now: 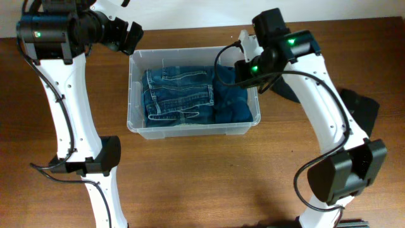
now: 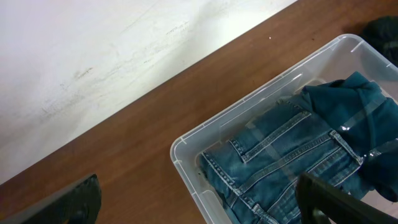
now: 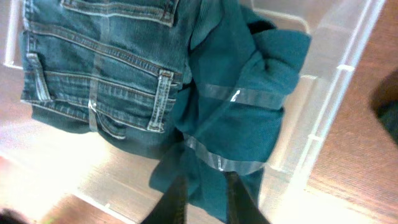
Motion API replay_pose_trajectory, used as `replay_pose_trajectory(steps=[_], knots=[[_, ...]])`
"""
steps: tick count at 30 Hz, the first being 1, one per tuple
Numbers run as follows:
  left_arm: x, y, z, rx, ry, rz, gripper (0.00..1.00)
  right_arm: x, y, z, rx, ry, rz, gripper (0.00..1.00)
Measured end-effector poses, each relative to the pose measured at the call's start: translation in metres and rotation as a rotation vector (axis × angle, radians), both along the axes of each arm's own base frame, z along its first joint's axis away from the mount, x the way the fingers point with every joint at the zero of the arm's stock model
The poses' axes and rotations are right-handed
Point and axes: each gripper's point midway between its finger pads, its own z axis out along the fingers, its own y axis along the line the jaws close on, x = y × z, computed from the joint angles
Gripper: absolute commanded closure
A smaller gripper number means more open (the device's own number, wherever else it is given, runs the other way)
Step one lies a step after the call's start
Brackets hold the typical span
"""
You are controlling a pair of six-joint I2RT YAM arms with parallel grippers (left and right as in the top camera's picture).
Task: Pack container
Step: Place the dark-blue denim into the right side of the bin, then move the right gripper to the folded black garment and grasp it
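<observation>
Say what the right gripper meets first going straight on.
The crumpled teal cloth garment in the clear rectangular plastic tub, directly ahead of the right gripper; its fingertips may be touching it, but depth is unclear.

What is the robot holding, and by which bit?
The right fingers hold nothing, above the dark teal cloth garment inside the clear plastic tub. The left fingers hold nothing.

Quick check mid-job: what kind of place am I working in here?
Probably a lab or test bench, not a home: a wooden table against a plain white wall, with a clear container of folded jeans and a teal garment.
</observation>
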Motion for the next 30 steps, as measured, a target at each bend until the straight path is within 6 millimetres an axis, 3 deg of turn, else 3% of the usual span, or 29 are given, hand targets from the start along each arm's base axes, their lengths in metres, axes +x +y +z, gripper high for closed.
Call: replay_pose_trajectory(steps=[4,5,11,17,20,24,27,28,30], knots=[[0.000,0.000,0.000,0.000,0.000,0.000,0.01,0.000,0.014,-0.039,-0.065,0.072,0.034,0.88],[0.000,0.000,0.000,0.000,0.001,0.000,0.01,0.001,0.016,-0.056,-0.093,0.104,0.042,0.88],[0.001,0.000,-0.005,0.001,0.018,0.000,0.01,0.003,0.011,-0.116,-0.188,0.214,0.041,0.88],[0.002,0.000,-0.004,0.000,0.010,0.000,0.01,0.007,0.008,-0.118,-0.210,0.200,0.035,0.88],[0.002,0.000,-0.004,0.001,0.010,0.000,0.01,0.009,0.006,-0.108,-0.220,0.198,0.033,0.84],[0.003,0.000,-0.004,0.000,0.007,0.000,0.01,0.019,0.004,-0.063,-0.230,0.144,0.021,0.48],[0.003,0.000,-0.003,0.000,0.006,0.000,0.01,0.028,-0.002,-0.008,-0.207,0.049,0.002,0.36],[0.003,0.000,-0.004,0.000,0.007,0.000,0.01,0.029,-0.018,0.023,-0.192,0.010,-0.036,0.31],[0.003,0.000,-0.004,0.000,0.008,0.000,0.01,0.030,-0.038,0.036,-0.189,0.004,-0.082,0.28]])
